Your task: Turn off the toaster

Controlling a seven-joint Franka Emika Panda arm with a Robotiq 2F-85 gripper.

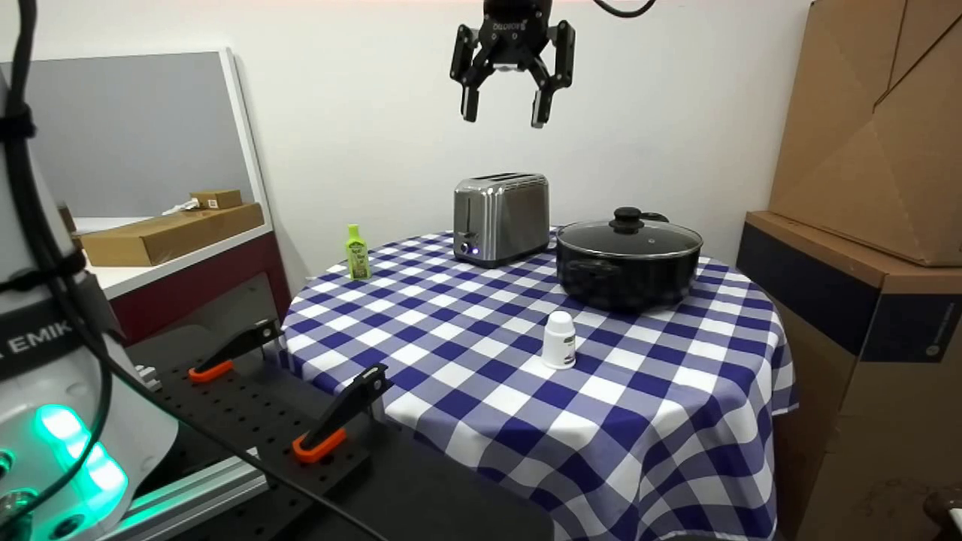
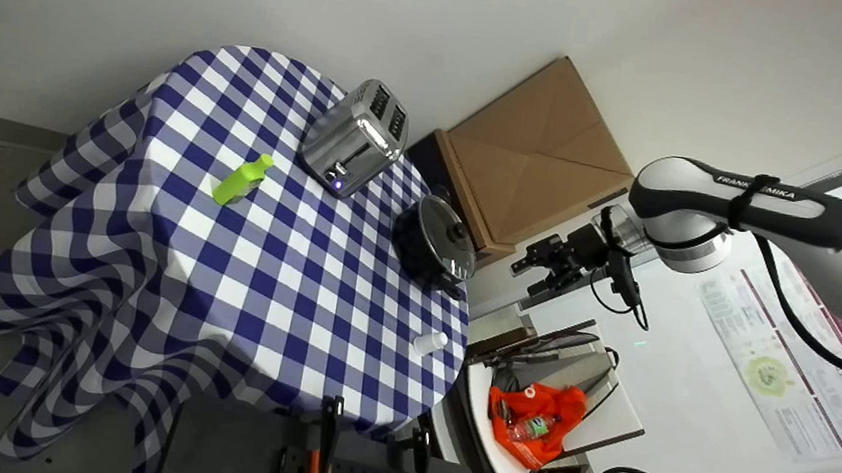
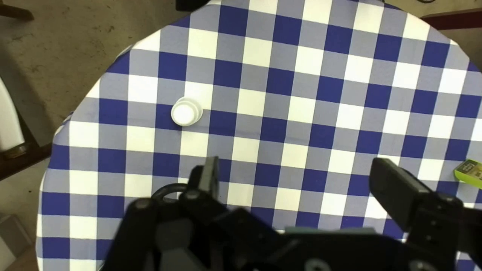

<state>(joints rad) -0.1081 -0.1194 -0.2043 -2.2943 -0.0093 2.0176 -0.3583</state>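
The shiny silver toaster (image 1: 518, 218) stands upright near the far edge of the checked table, and it also shows in an exterior view (image 2: 348, 139). Its narrow front face has a vertical lever slot, and a knob with a small lit bluish light (image 1: 473, 249) near the base. I cannot tell the lever's height. My gripper (image 1: 504, 116) is open and empty, high above the table and pointing down. It also shows in an exterior view (image 2: 528, 279). In the wrist view its fingers (image 3: 295, 163) are wide apart over the tablecloth, and the toaster is out of view there.
A black lidded pot (image 1: 630, 267) stands beside the toaster. A white bottle (image 1: 559, 342) stands nearer the front, and a green bottle (image 1: 358, 255) stands at the table's side. Clamps (image 1: 342, 413) hold the near edge. Large cardboard boxes (image 1: 864, 135) stand beyond the table.
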